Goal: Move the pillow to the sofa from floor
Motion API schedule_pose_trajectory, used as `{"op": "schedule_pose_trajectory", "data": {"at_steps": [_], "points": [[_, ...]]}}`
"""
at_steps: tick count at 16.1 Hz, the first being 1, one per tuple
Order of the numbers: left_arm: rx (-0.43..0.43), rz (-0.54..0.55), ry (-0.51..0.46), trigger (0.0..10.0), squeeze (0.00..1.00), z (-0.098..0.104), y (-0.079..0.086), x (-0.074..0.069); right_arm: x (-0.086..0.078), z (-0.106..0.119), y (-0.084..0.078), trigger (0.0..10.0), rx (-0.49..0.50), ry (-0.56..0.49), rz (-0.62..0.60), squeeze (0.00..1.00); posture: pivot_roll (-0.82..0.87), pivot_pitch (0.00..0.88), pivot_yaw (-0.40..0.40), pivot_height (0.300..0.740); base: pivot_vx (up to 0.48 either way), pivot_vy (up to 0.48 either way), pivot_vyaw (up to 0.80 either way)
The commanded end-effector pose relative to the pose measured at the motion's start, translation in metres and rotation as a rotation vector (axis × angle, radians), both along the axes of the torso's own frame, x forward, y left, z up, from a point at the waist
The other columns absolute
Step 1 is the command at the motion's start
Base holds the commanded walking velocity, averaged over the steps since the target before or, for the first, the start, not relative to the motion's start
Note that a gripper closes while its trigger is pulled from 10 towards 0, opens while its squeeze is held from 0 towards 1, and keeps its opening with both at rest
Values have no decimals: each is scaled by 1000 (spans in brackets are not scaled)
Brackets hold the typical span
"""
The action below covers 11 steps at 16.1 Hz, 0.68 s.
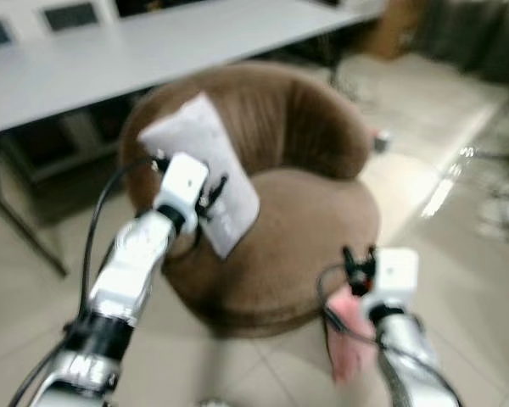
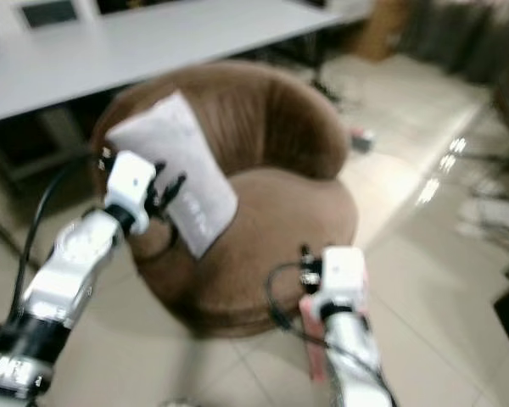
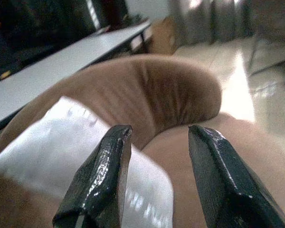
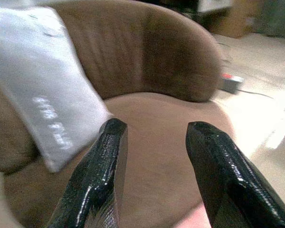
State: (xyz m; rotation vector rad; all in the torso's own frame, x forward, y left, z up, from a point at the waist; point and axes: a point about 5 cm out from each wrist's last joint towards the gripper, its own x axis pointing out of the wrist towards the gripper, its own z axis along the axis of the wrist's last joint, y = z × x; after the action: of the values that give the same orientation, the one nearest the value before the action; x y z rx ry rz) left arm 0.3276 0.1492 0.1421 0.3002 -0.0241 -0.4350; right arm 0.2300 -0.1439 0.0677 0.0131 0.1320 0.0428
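Right gripper [image 1: 359, 259] near sofa [image 1: 314, 212] holding pillow [image 1: 205, 165].

Head views soft with motion blur; even indoor light, bright glare streaks on the floor [image 1: 445, 191] at right; wrist views dimmer, edges smeared

The left end effector [image 3: 156, 156], fingers parted, faces pillow [image 3: 61, 142] leaning on sofa [image 3: 171, 90].
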Motion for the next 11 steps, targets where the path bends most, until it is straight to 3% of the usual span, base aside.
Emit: {"op": "schedule_pose_trajectory", "data": {"at_steps": [1, 5, 11], "points": [[1, -33, 9, 10000, 0, -3, -10, 1, 0, 4, -10, 10000, -17, -23, -43, 0, 93, 48, 106, 740, 0, -480, 625], [-43, 43, 65, 10000, 0, -30, -7, -6, 3, 14, -16, 10000, -46, -67, -42, 0, 50, 47, 77, 740, 0, -480, 756], [-61, 116, 67, 10000, 0, -42, 1, -19, 19, 14, -9, 10000, -66, -62, 52, 0, 61, 50, 10, 740, 0, -480, 800]]}}
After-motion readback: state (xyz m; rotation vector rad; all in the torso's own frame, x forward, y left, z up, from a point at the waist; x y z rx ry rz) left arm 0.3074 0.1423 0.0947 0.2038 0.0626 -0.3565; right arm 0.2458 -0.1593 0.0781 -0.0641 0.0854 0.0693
